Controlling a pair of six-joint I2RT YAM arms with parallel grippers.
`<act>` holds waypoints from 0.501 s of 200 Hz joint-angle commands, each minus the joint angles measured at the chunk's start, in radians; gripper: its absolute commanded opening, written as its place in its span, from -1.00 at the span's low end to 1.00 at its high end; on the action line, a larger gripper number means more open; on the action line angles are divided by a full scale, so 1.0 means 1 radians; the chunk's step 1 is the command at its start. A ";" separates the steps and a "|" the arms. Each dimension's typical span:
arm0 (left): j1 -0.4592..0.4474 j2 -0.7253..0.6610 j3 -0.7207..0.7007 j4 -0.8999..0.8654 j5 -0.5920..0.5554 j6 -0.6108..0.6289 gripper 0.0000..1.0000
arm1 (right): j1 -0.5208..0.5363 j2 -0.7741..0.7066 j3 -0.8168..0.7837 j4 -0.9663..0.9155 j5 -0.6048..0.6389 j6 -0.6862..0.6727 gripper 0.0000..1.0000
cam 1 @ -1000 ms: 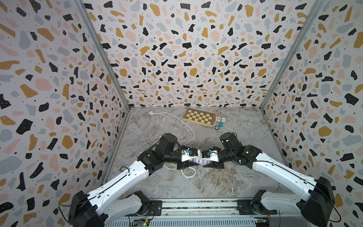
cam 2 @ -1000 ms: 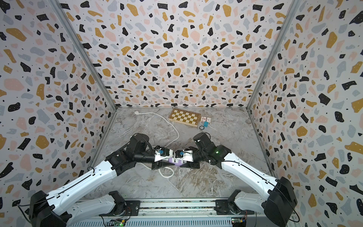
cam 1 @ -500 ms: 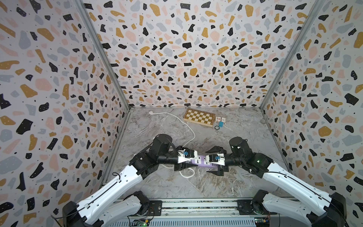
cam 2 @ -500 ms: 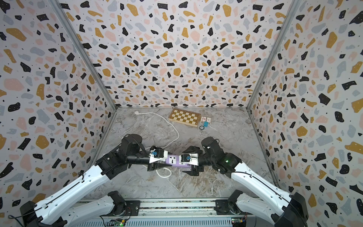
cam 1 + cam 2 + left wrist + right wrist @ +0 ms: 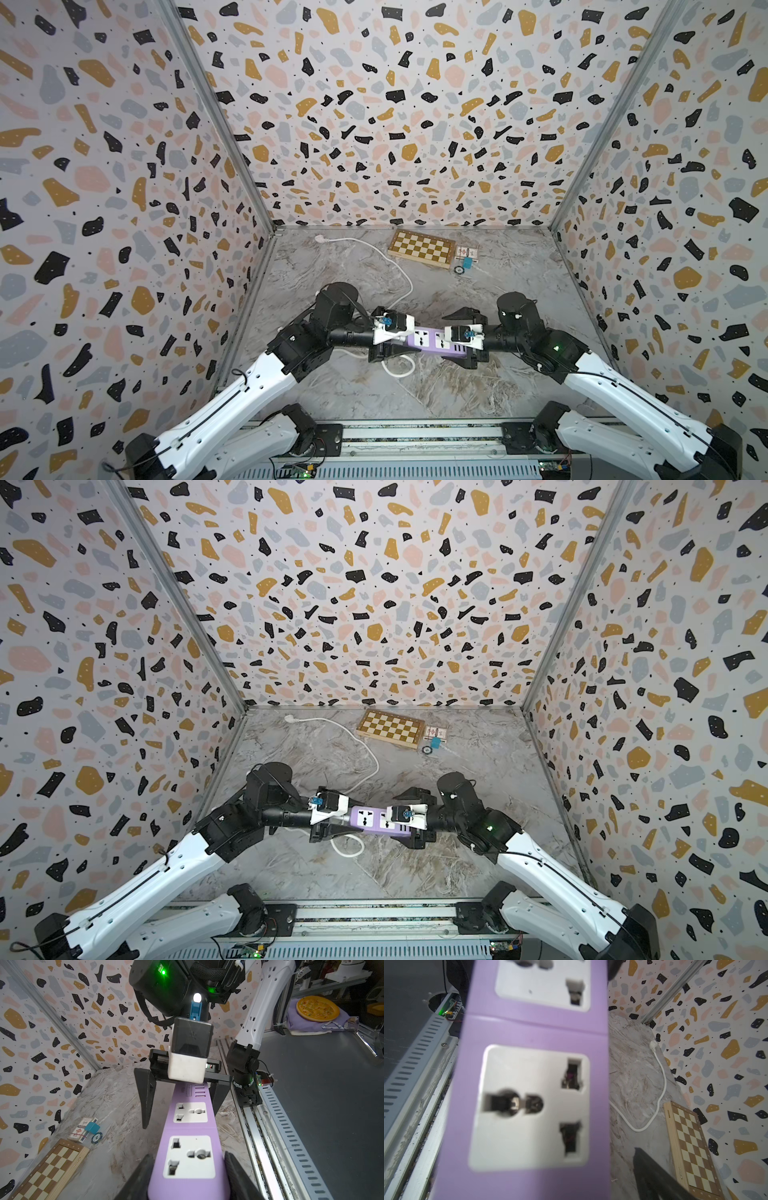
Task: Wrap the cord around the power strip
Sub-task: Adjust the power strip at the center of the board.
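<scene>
Jaws first: the left gripper [image 5: 401, 338] is clamped on one end of the power strip [image 5: 432, 343], and the right gripper [image 5: 461, 338] is spread wide around the other end, not squeezing it. In both top views the purple strip sits crosswise between the two grippers, near the front middle of the table [image 5: 498, 386]; the cord [image 5: 399, 266] makes a small loop on the table just in front of the strip, then snakes toward the back; its plug [image 5: 319, 238] lies near the back left corner; a chessboard [image 5: 422, 248] sits along the back wall with a small card box [image 5: 466, 252] just beside it. Same layout in a top view from the other eye: strip [image 5: 370, 816], left gripper [image 5: 336, 816], right gripper [image 5: 409, 817], cord [image 5: 365, 754] loose on the table, not wound on the strip. Left wrist view: the strip [image 5: 191, 1132] runs away from the camera, sockets facing up; the left gripper [image 5: 188, 1156] has a dark finger pressed on each long side; at the far end, by the row of small ports, the right gripper [image 5: 180, 1119] straddles it, with a clear gap on one side. Right wrist view: the strip [image 5: 533, 1032] fills the frame, blurry; the cord [image 5: 660, 1088] and plug [image 5: 653, 1045] lie on the table beyond it, with the chessboard [image 5: 691, 1151] nearby.
</scene>
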 commanded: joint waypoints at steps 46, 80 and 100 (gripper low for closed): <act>-0.004 -0.009 0.001 0.229 0.039 -0.074 -0.90 | -0.005 0.021 0.021 0.008 -0.099 0.002 0.55; -0.004 -0.002 -0.013 0.284 0.040 -0.096 -0.90 | -0.005 0.025 0.020 0.029 -0.119 0.016 0.30; -0.003 0.001 -0.018 0.294 0.035 -0.100 -0.90 | -0.009 0.025 0.016 0.041 -0.127 0.021 0.13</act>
